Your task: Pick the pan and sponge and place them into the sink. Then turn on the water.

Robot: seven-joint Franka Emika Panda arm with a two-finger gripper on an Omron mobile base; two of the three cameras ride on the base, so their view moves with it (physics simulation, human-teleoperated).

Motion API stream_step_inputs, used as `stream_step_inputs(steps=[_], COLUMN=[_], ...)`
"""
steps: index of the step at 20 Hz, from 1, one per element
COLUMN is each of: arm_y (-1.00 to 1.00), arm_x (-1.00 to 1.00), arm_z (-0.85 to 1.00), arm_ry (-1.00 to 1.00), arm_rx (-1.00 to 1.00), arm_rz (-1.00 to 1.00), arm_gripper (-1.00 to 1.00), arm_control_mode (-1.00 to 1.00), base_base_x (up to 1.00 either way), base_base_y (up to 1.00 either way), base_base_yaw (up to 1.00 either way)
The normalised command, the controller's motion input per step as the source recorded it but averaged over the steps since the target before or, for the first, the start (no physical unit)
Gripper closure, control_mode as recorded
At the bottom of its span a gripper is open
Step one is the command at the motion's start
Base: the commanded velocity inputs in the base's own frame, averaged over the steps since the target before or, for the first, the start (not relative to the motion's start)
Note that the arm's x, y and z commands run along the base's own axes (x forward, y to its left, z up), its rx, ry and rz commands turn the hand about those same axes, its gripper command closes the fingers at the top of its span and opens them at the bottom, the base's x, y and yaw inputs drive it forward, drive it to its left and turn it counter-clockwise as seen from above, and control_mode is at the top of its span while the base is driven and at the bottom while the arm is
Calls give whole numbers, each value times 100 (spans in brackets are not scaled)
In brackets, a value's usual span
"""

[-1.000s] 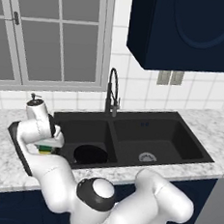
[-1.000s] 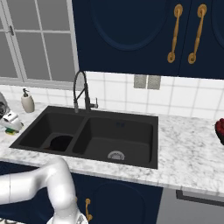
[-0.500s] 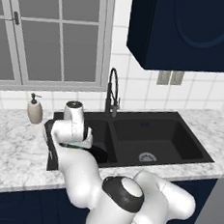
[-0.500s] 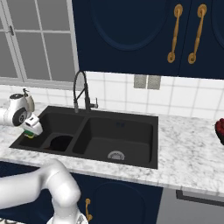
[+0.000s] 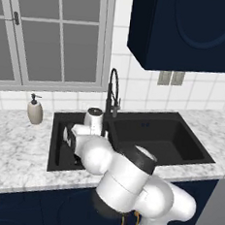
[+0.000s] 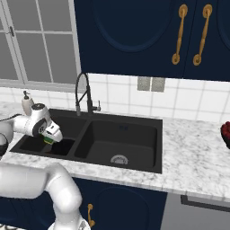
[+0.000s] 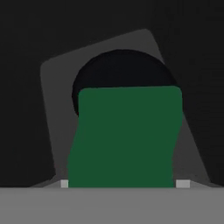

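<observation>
Since a second ago the gripper [image 6: 50, 134] has swung from the bench's left side to above the left basin of the sink [image 6: 134, 155], fingers clamped on the sponge [image 7: 124, 138] directly over the pan [image 7: 124, 72]; release is judged next.

- The left base view is looking forward and down from behind the arm's left, over the matte black double-basin sink [image 5: 180, 140].
- The right base view is facing the same sink [image 6: 134, 134] from the other side.
- The hand view is hovering close above the left basin's floor [image 7: 57, 87].
</observation>
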Motion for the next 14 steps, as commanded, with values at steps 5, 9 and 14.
stream_step_inputs(steps=[5,9,14], arm_y=[-20,0,0], arm_x=[58,44,43], arm_z=[-46,-55,-27], arm_ry=[0,0,0], arm_rx=[0,-1,0], arm_rz=[0,0,0], arm_gripper=[100,100,-100], arm_control_mode=[-100,-100,-100], base_base_x=[0,0,0], base_base_y=[0,0,0], base_base_yaw=[0,0,0])
